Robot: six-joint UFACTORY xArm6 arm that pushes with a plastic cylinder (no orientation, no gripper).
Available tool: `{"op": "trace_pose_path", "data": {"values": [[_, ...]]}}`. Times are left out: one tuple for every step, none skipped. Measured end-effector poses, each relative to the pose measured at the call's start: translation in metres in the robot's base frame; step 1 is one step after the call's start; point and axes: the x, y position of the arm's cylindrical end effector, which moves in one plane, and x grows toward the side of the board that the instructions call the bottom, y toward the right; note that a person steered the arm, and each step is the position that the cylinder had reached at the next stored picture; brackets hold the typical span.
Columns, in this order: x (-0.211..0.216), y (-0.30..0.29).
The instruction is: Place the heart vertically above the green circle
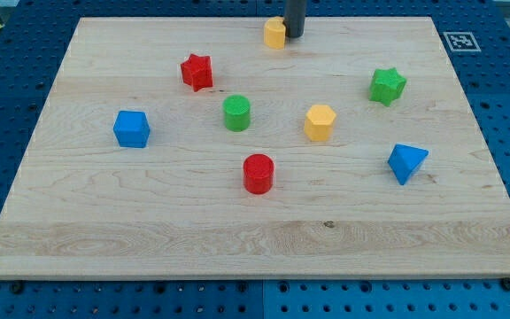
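Note:
A yellow heart block (274,33) lies near the board's top edge, a little right of centre. My tip (294,35) is a dark rod coming down from the view's top, touching the heart's right side. The green circle block (236,113) stands lower on the board, below and slightly left of the heart, well apart from it and from my tip.
On the wooden board (96,230) also lie a red star (197,72), a blue cube (132,128), a red cylinder (258,173), a yellow hexagon (320,122), a green star (387,86) and a blue triangular block (406,162). A marker tag (461,41) sits at the top right.

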Motion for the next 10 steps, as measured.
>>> {"op": "trace_pose_path", "data": {"values": [[0.000,-0.019],[0.000,-0.046],[-0.019,-0.048],[-0.035,-0.055],[-0.032,-0.068],[-0.025,-0.081],[-0.017,-0.081],[-0.003,-0.081],[0.015,-0.072],[0.015,-0.058]]}}
